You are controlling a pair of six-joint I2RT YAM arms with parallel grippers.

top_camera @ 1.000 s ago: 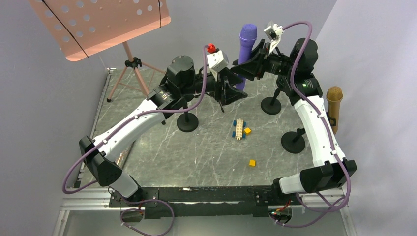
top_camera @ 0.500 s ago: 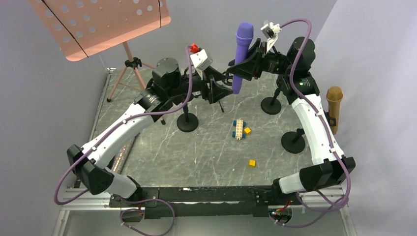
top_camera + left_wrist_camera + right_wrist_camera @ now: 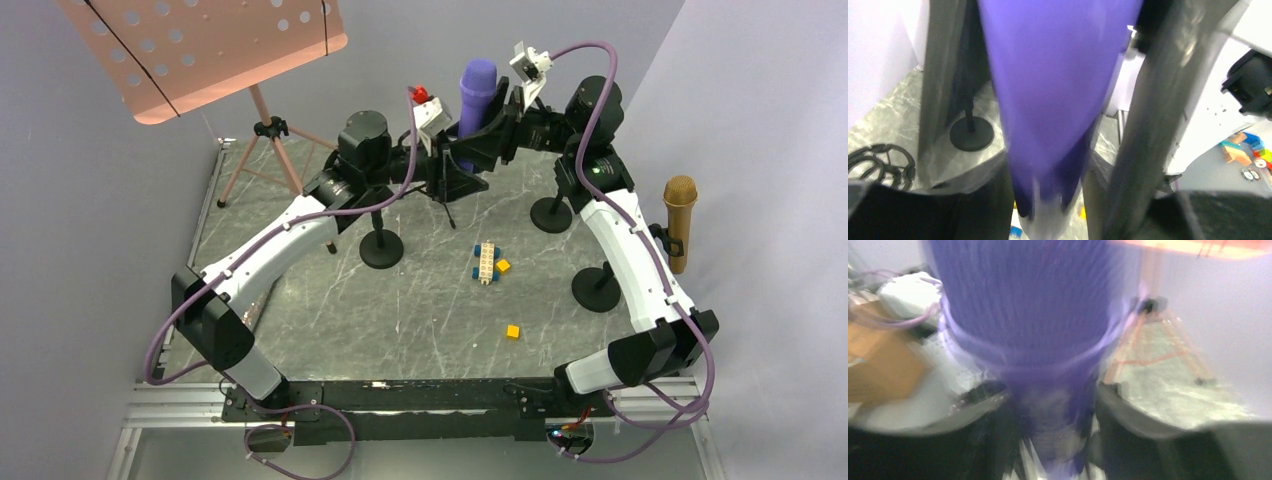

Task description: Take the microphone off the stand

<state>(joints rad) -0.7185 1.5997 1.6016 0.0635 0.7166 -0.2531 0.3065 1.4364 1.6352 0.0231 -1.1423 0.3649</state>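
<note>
The purple microphone [image 3: 477, 85] hangs upright in the air at the back of the table, off every stand. My right gripper [image 3: 492, 130] is opening around its body just below the head. In the right wrist view the microphone [image 3: 1023, 305] fills the space between the fingers of that gripper [image 3: 1053, 425]. My left gripper [image 3: 455, 168] reaches in from the left at its lower body. In the left wrist view the tapered handle [image 3: 1048, 90] runs between the fingers of the left gripper [image 3: 1053, 192]. Blur hides whether they press on it. A bare black stand [image 3: 551, 213] stands behind the right arm.
Another black stand base [image 3: 381, 250] sits under the left arm. A gold microphone [image 3: 680, 215] stands on a stand [image 3: 597, 290] at the right edge. Toy blocks [image 3: 488, 262] and a yellow cube [image 3: 512, 331] lie mid-table. A pink music stand [image 3: 200, 50] rises at the back left.
My right arm has carried the purple microphone leftward. My left gripper swung back right to meet it, and its jaws have narrowed around the handle.
</note>
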